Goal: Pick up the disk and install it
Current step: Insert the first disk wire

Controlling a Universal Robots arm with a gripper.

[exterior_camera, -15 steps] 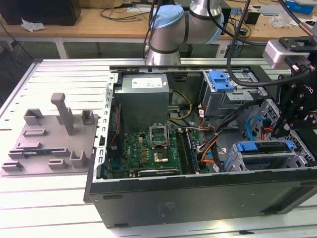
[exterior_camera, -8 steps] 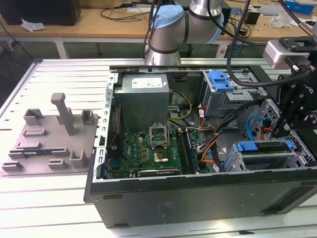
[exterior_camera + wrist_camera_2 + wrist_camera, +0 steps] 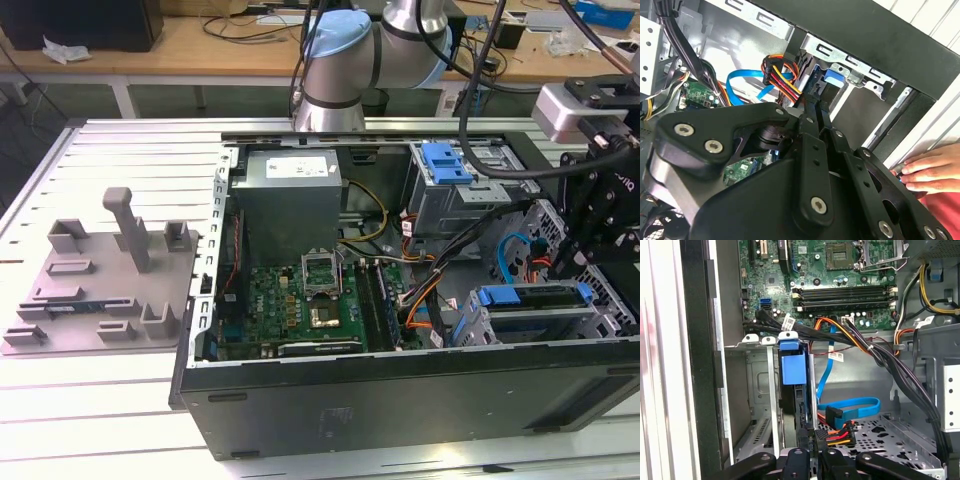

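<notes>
The disk sits edge-up in the lower drive cage at the front of the open computer case, on the exterior view's right. Its blue carrier shows at the cage mouth in both wrist views. My gripper stands at the disk's other end, away from the blue tab. Its black fingers lie close together along the disk's dark edge, and the gripper looks shut on it. The disk's label is hidden.
A grey holder with upright posts lies on the table at the exterior view's left. Orange and blue cables run beside the cage. A second cage with a blue latch stands behind. A person's hand holds a small dark thing beyond the case.
</notes>
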